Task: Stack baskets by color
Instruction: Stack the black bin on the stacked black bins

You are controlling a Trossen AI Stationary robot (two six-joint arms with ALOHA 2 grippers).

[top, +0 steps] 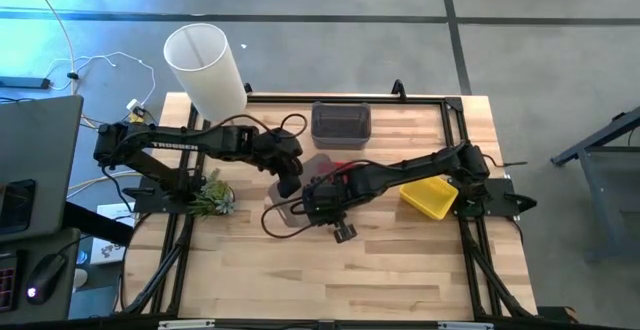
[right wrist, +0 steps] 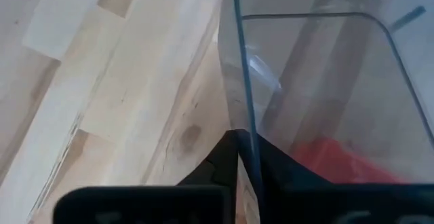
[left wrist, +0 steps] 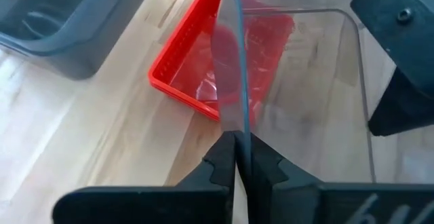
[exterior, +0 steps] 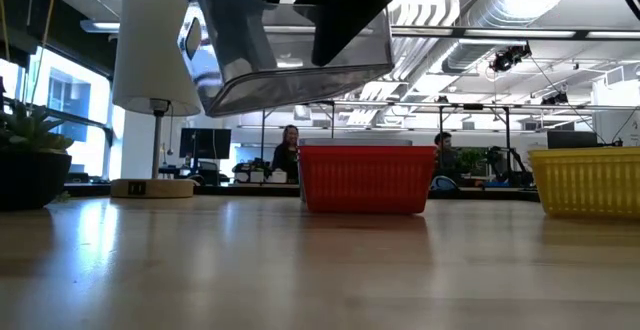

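White cylinder (top: 205, 67): far-left corner of the table (top: 400, 270), on a wooden base; not part of the job.
Green clump (top: 212, 198): left side, beside the left arm's base.
Writing: "TROSSEN" reads along the left arm's link in the high view; no other legible text.
Left tool (left wrist: 237, 157): closed tight on one wall of the clear basket (exterior: 290, 55), pinching the thin rim between both fingers.
Clear basket: off the table, tilted, hanging just above the red basket (exterior: 366, 177) at mid-table.
Right tool (right wrist: 241, 157): clamped on another wall of the same clear basket; both arms share the load.
Dark grey basket (top: 341, 122): far side of the table, beyond the red one, apart from it.
Yellow basket (top: 431, 197): right of centre, under the right arm, sitting on the table.
Step in hand (judgement): two-arm carry or handover of the clear basket.
Doing it well: move both tools together so the thin wall does not twist; level it; keep it above the red rim.
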